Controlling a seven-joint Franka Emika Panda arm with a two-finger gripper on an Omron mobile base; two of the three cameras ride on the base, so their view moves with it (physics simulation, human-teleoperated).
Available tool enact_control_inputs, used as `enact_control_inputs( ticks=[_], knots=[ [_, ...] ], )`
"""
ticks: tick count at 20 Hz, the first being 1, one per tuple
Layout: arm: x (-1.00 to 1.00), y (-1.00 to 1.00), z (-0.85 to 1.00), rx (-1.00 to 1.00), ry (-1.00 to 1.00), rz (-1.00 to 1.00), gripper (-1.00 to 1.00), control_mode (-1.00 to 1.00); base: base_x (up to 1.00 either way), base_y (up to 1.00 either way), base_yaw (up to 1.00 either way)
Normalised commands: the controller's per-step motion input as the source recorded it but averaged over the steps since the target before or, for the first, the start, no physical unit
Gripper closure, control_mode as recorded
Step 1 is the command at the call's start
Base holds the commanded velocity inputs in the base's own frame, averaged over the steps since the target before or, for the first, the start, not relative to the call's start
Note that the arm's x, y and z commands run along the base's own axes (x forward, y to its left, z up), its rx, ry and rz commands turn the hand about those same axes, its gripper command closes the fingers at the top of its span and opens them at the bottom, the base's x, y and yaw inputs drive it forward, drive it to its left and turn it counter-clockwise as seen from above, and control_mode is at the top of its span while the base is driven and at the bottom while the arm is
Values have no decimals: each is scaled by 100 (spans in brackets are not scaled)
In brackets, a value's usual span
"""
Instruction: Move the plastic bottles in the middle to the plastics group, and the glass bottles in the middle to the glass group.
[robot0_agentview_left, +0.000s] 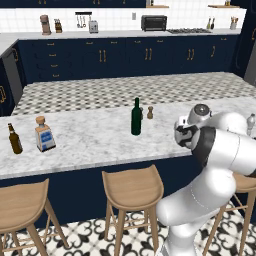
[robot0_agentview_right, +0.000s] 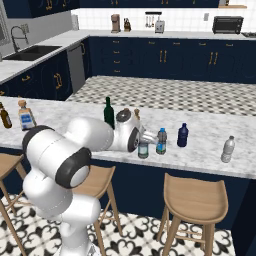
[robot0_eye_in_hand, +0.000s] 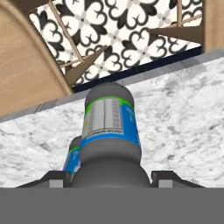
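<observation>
Two small clear water bottles with blue labels (robot0_agentview_right: 143, 148) (robot0_agentview_right: 161, 141) stand side by side near the counter's front edge. My gripper (robot0_agentview_right: 149, 136) reaches over them. In the hand view one labelled bottle (robot0_eye_in_hand: 110, 127) stands between my open fingertips (robot0_eye_in_hand: 56, 179), and the second bottle (robot0_eye_in_hand: 72, 154) peeks out at its left. The tall dark-green wine bottle (robot0_agentview_left: 136, 117) (robot0_agentview_right: 108, 113) stands mid-counter behind my arm. The dark-blue bottle (robot0_agentview_right: 183, 135) and pale clear bottle (robot0_agentview_right: 227, 149) stand to the right. The brown beer bottle (robot0_agentview_left: 14, 139) and square stoppered bottle (robot0_agentview_left: 44, 134) stand far left.
The marble counter (robot0_agentview_right: 200, 150) runs left to right with wooden stools (robot0_agentview_right: 192, 197) (robot0_agentview_left: 132, 187) tucked under its front edge. A small wooden shaker (robot0_agentview_left: 149, 112) stands just right of the green bottle. My own arm (robot0_agentview_left: 220, 145) covers the water bottles in the left base view.
</observation>
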Motion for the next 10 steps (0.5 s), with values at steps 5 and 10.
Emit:
enact_control_inputs(
  ticks=[5,10],
  knots=[
    [-16,-92,7,0,0,-6,100,-100,0,0,0],
    [0,-81,14,0,-1,-4,100,-100,0,0,0]
  ],
)
